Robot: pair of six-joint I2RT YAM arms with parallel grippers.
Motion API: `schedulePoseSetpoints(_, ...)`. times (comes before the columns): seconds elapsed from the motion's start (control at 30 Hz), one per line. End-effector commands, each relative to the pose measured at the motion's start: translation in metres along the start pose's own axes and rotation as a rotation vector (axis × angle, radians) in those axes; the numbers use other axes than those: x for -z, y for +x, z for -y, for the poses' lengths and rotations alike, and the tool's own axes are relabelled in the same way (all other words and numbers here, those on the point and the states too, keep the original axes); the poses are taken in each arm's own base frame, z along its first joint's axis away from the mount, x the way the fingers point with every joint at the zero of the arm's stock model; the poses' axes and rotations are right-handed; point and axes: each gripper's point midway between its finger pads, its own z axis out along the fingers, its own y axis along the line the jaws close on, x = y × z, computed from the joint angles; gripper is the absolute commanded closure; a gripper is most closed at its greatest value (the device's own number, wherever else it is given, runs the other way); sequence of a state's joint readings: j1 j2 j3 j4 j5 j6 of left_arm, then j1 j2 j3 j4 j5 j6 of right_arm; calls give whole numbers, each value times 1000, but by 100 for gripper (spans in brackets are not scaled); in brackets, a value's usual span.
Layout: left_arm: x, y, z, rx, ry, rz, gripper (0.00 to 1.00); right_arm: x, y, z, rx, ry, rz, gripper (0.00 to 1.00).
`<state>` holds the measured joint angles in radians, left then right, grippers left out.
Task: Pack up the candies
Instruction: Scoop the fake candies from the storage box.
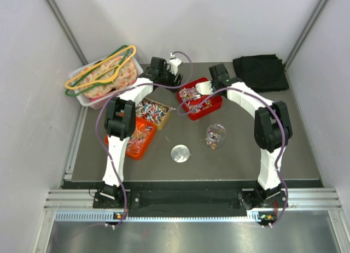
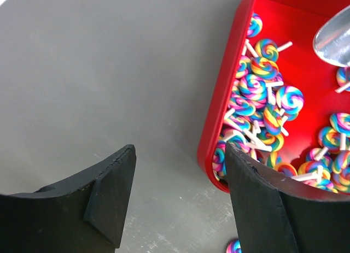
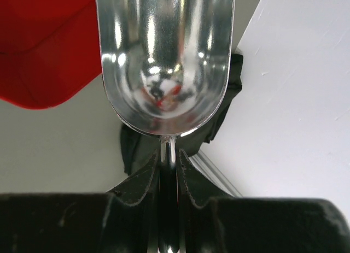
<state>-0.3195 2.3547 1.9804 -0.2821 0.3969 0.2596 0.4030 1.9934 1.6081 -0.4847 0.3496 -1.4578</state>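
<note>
Loose candies [image 2: 262, 94] in tray [image 2: 219, 127]: tiny, light, likely slippery, so shovel, don't pinch; right tool [image 3: 168, 164] clamped on scoop [image 3: 164, 62] handle, left tool [image 2: 180, 160] apart at tray corner.

Right hand [image 1: 211, 84] holds a scoop [image 1: 203, 88] over the candies [image 1: 191, 94].

Rainbow swirl candies [image 2: 262, 94] heaped in red tray [image 2: 214, 127].

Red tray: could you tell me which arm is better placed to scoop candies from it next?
Right: the right pincer grips the empty scoop above the tray of candies. The left pincer is open at the rim, without a tool.
</note>
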Motion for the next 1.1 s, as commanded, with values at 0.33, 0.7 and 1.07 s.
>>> schedulePoseSetpoints(0.33,6,-8,8,4,63,8,41,0,-9,9,180,-25,-91,100)
schedulePoseSetpoints(0.7,2,-7,5,-5,47,12,42,-8,-34,22,250,-23,-130,100)
schedulePoseSetpoints(1.07,2,-7,15,0,84,11,63,-21,-54,-1,267,-94,-95,100)
